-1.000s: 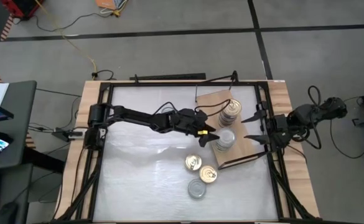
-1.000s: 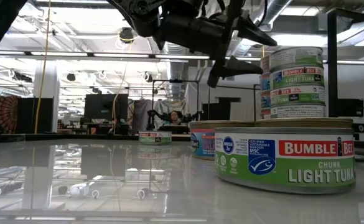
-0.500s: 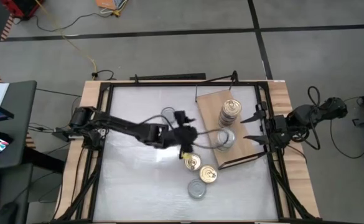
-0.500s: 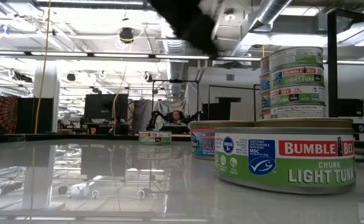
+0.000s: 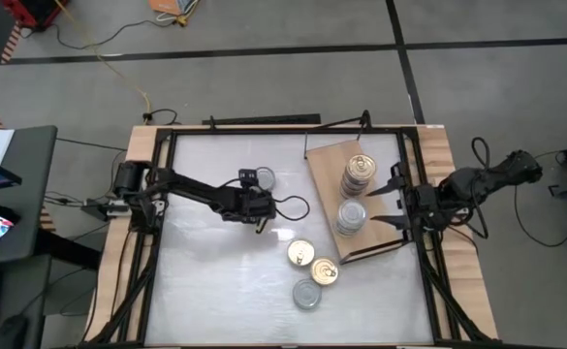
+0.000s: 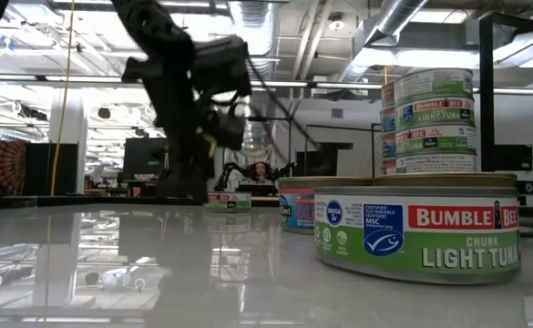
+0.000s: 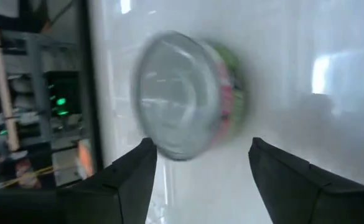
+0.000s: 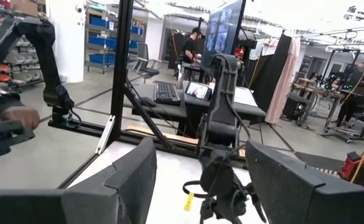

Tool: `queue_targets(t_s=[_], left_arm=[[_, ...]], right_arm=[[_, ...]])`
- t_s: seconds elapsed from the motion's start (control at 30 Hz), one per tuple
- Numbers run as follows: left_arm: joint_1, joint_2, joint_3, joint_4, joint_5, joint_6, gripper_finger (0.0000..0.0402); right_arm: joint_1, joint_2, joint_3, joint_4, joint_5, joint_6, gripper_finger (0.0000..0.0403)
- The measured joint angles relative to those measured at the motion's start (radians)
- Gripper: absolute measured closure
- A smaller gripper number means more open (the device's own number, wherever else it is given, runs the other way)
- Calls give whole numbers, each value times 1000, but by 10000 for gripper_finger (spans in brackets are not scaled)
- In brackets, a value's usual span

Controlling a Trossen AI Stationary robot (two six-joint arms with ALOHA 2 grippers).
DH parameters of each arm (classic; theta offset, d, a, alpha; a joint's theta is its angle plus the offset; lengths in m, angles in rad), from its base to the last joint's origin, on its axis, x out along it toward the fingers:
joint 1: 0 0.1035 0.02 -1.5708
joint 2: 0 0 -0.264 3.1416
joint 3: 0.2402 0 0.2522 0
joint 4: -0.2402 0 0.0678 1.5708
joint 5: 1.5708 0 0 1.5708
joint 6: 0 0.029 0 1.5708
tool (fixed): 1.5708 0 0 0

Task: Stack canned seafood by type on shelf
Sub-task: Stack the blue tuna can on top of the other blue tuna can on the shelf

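A lone tin (image 5: 261,177) with a silver-grey lid and green label (image 7: 182,96) stands on the white table near its far middle. My left gripper (image 7: 200,149) is open just short of it, slanting down, one finger to each side and touching nothing. On the wooden shelf (image 5: 327,160) at the right stand a stack of gold-lidded tins (image 5: 358,174) and a stack of silver-lidded tins (image 5: 351,215). Two gold-lidded tins (image 5: 300,254) (image 5: 325,272) and a silver one (image 5: 306,294) rest on the table nearer the front. My right gripper (image 5: 385,201) waits open at the shelf's right edge.
A black frame rail (image 5: 283,131) borders the table's far side behind the lone tin. In the low view a green-labelled tin (image 6: 421,228) fills the foreground, with the stacks (image 6: 430,123) behind it. A person sits in the room far behind.
My left gripper has left the silver stack on the shelf and swung toward the table's left and far side. It has come down and rolled over on the way, and now stands by the lone tin. No tin has moved.
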Motion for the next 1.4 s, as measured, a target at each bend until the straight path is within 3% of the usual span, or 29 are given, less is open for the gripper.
queue_targets(t_s=[0.17,0.47,0.57,0.67,0.9,1.03,1.23,1.4], left_arm=[[15,1,-41,60,28,-7,183],[-171,0,57,71,170,28,216],[-205,0,111,88,243,-67,219],[-208,0,164,120,430,-206,219],[-143,1,187,233,669,-638,219],[-119,22,178,278,728,-781,219],[-109,42,165,355,819,-847,219],[-115,96,164,373,818,-869,219]], right_arm=[[0,10,0,8,0,1,131],[0,8,0,-8,0,1,131],[0,8,0,-8,0,1,131],[0,8,0,-4,0,4,131],[0,9,0,14,0,4,131],[0,9,0,16,0,4,131],[0,10,0,10,0,4,131],[-2,10,0,8,0,3,131]])
